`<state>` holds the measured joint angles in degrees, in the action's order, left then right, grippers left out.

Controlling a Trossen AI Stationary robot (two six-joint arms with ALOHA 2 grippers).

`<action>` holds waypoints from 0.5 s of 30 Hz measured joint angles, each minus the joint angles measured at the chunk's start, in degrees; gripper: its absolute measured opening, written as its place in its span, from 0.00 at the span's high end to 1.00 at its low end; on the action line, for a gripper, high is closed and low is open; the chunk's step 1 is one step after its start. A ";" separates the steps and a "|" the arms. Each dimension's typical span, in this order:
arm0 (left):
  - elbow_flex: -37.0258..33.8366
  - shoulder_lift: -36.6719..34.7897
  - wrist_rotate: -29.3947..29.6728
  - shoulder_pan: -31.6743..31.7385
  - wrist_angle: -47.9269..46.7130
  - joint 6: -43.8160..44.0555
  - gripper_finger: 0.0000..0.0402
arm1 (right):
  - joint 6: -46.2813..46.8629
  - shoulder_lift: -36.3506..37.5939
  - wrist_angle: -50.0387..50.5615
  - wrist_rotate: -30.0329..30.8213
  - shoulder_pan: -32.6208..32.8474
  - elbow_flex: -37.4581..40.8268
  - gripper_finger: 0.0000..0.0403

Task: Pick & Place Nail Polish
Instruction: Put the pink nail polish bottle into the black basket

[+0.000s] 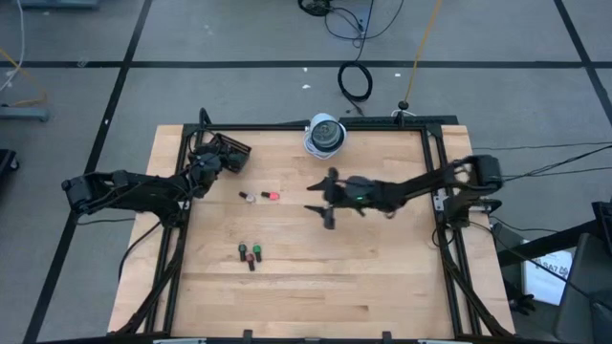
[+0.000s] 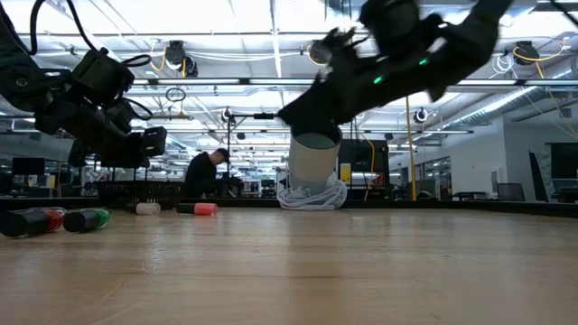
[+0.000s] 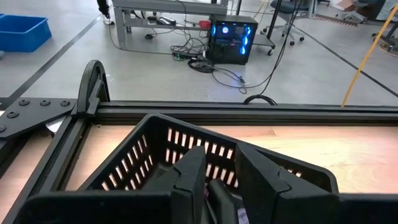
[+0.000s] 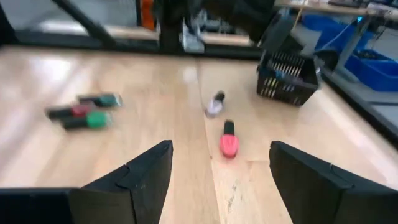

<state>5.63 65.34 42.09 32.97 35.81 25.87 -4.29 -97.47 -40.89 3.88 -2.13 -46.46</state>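
Wooden bench (image 1: 316,277) inside a black frame. Near its far edge a white cylindrical object (image 1: 325,135) sits on a coil of white cable, well clear of both arms.

Nail polish lies in two loose groups. Toward the far left: a pale bottle (image 1: 249,197) and a pink bottle (image 1: 271,195), end to end, just apart. Nearer the front: a green bottle (image 1: 244,251), a red bottle (image 1: 255,251) and a dark one (image 1: 251,263), close together.

A black slatted basket (image 1: 229,153) stands at the far left corner. Left gripper (image 1: 204,172) is at the basket; its wrist view looks down past its fingers (image 3: 189,180) into the basket (image 3: 155,149). The fingers stand slightly apart with something small and dark between them, too hidden to name; whether it is gripped, cannot tell.

Right gripper (image 1: 323,201) hangs above mid-bench, right of the pale and pink pair, nothing between it and them. Its wrist view shows fingers (image 4: 137,180) wide apart and empty, the pink bottle (image 4: 228,144) and pale bottle (image 4: 215,106) ahead on bare wood, the basket (image 4: 287,78) beyond.

Low view: the far room, with a person (image 2: 206,173) bent over behind the bench; the green bottle (image 2: 86,219) and red bottle (image 2: 32,221) lying on their sides at left. The high view and left wrist view show cables on the floor past the bench
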 joint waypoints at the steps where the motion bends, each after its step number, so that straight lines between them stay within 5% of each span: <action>1: 0.00 0.00 0.02 0.02 0.00 0.16 0.78 | -0.74 -2.40 0.35 -0.09 -0.02 -1.86 0.37; 15: 0.00 0.00 -0.50 -0.02 -0.04 0.46 0.78 | -3.83 -29.80 16.44 -7.27 -6.75 -33.30 0.37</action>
<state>5.63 65.34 41.58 32.95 35.77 26.33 -8.11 -127.26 -24.44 -3.39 -8.87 -79.76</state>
